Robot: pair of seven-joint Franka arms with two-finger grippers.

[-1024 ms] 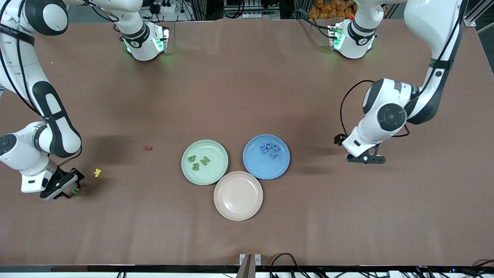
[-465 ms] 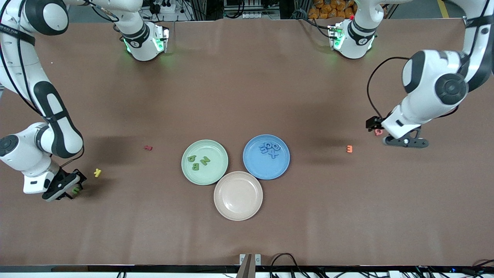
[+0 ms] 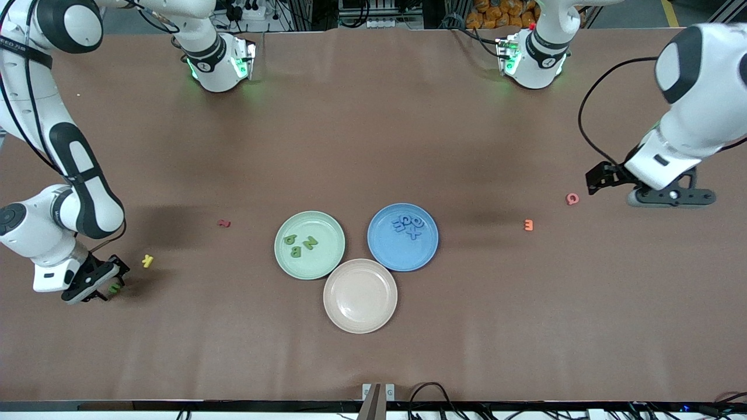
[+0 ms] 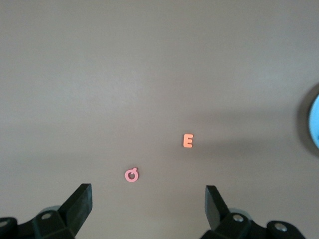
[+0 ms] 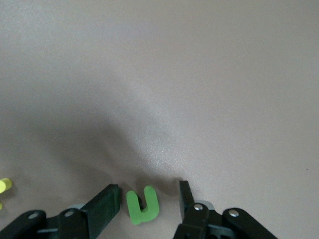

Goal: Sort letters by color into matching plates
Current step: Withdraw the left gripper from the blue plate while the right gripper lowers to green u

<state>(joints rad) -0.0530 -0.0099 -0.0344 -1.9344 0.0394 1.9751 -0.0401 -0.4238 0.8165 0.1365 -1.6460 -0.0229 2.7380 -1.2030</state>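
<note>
The brown surface (image 3: 373, 146) carries three plates clustered near its middle. The pale mint green plate (image 3: 327, 259) holds three dark green letters (image 3: 300, 244). The blue plate (image 3: 423, 251), close beside it on the side toward the left arm's end, holds a small heap of blue letters (image 3: 408, 225). A beige plate (image 3: 360, 315), nearest the front camera and touching both, is bare.

The left arm's end effector (image 3: 668, 195) hangs released, its jaws standing wide apart and holding nothing, over the surface at its own end. The wrist view shows a pink Q (image 4: 131, 175) and an orange E (image 4: 188, 141) lying apart on the surface ahead of it.

The right arm's end effector (image 5: 148, 198) is down at the surface at the right arm's end. Its jaws are partly closed and straddle a green U (image 5: 142, 205), one finger on each side, with a little gap showing on both sides. The grasp does not look complete and the letter lies flat on the surface.

A yellow K (image 3: 147, 261) lies just beside that end effector, and a small red letter (image 3: 224, 223) sits between it and the green plate.

As a judgement, the sorting is nearly done for the two matching colours. Every blue letter in sight is already in the blue plate, and the green U appears to be the last green one outside. What remains is closing on it, carrying it to the mint plate and letting go. The yellow, red, orange and pink letters have no matching plate in sight.
</note>
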